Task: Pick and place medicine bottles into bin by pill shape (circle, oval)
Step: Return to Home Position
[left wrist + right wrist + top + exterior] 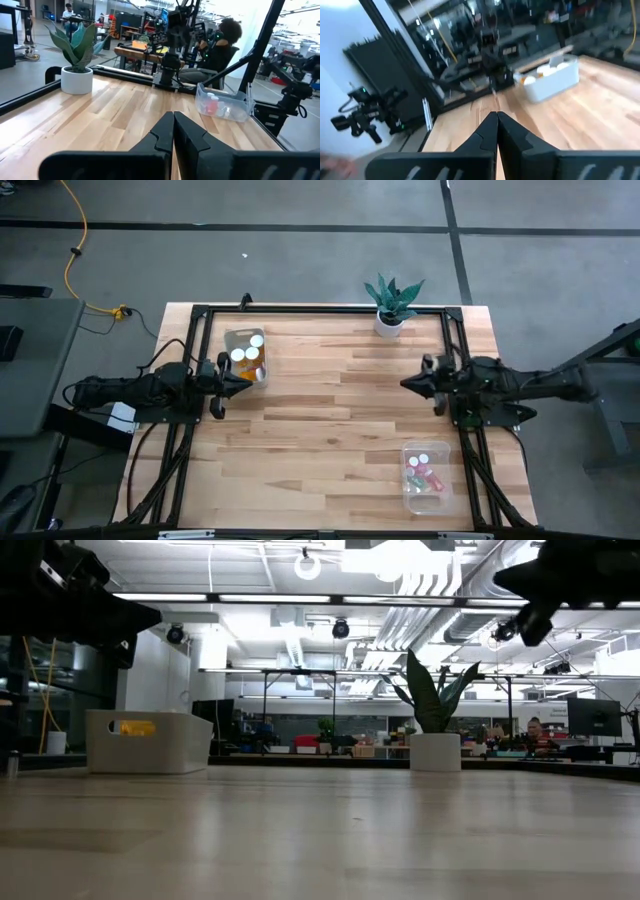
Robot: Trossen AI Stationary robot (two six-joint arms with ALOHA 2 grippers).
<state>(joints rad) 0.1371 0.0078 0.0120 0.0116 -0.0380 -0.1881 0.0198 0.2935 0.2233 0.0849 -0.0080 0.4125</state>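
The medicine bottles (251,366) are split between two bins. Well to the left-arm side of the white plant pot (388,323) stands the gray bin (231,338). Three round white caps in it face up, so those bottles stand upright with the long axis vertical. An orange body shows beside them, and I cannot tell which way it lies. Far from the plant pot, toward the opposite table (330,430) edge on the right arm's side, sits the transparent bin (441,498). Two white caps there face up as well. The pink and greenish bottles next to them seem to lie on their sides at a slant, though they are too small to be sure.

The left gripper (244,377) hangs above the table just beside the gray bin, on the side away from the plant pot. Its fingers (160,135) are pressed together and hold nothing. The right gripper (405,384) hovers over bare wood between the plant pot and the transparent bin. Its fingers (487,132) are likewise pressed tip to tip, empty and touching nothing.

A seated person (222,47) shows beyond the table.
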